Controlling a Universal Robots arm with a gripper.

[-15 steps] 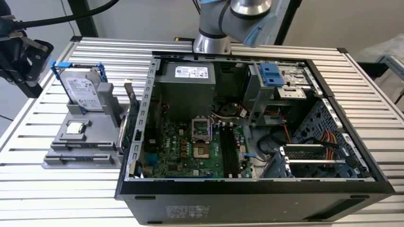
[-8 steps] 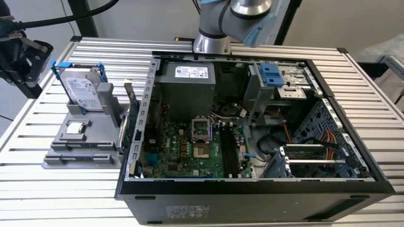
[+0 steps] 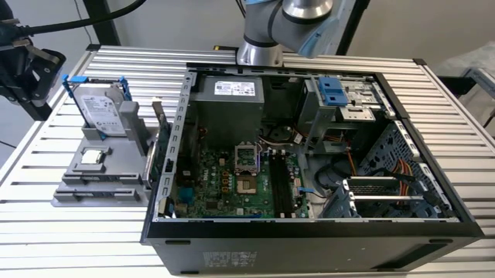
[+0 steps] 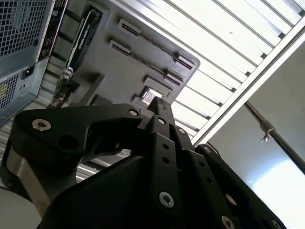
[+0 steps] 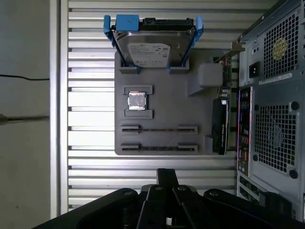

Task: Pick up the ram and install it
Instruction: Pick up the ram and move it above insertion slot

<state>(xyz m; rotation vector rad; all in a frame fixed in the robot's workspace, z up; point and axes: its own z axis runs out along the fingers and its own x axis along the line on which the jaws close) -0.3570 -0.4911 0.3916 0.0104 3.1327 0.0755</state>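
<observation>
Pincer [image 5: 167, 172], closed, hovers beside the gray holder [image 5: 183, 107], at its slotted end.

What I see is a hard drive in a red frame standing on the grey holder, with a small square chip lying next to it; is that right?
Not quite: the frame is blue, not red. The first wrist view shows the hard drive in its blue frame standing on the grey holder, with the small square chip lying next to it.
</observation>
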